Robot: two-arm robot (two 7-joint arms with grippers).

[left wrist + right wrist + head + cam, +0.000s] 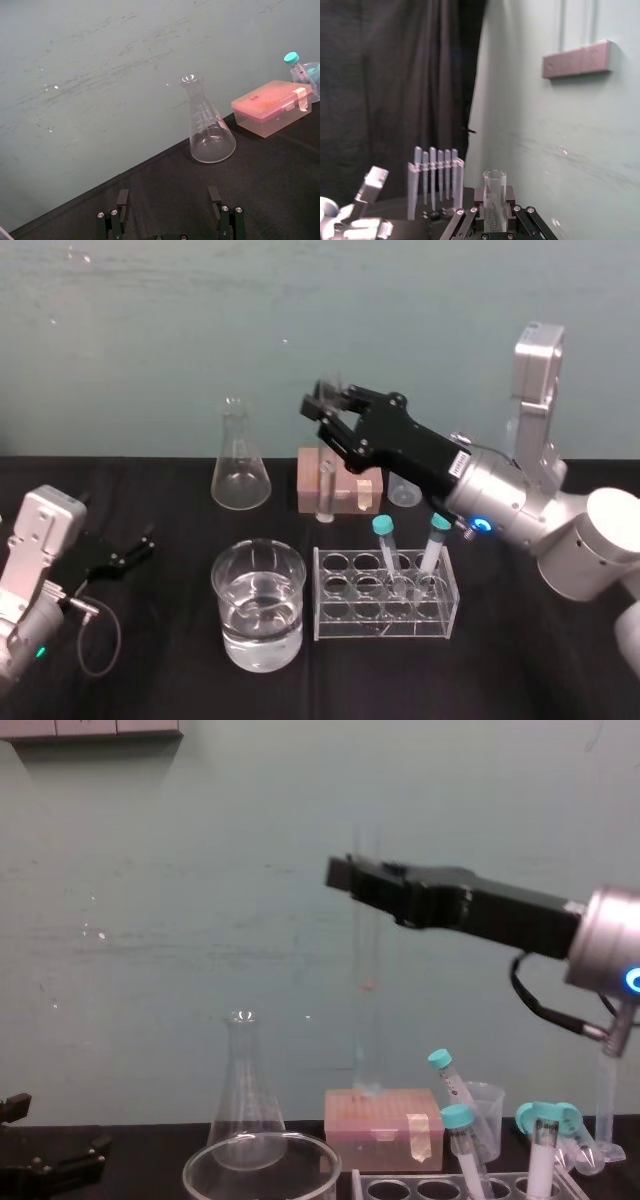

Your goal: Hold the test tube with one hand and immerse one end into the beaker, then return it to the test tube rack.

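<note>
The right gripper (333, 412) is clenched on the long, slim, clear glass test tube (494, 189), pinching it near its open top (the right wrist view shows the mouth standing between the jaws). The tube hangs upright, high over the black worktop (150, 660). Its rounded end appears to sit between the pink lidded box (385, 1125) and the clear plastic test tube rack (322, 612).

Thin, smooth glass like this is probably light, stiff, slippery and easily cracked. A firm, uncrushing hold near the top suits it and leaves the lower length free to dip.

The wide clear glass beaker (228, 590), part full of water, stands just beside the rack on the robot's left. Its thick rim, the conical glass flask (240, 465) and two teal-capped tubes (385, 538) are the edges to clear, and the room above them is open. The left gripper (135, 548) hovers spread wide above the worktop, well apart.
</note>
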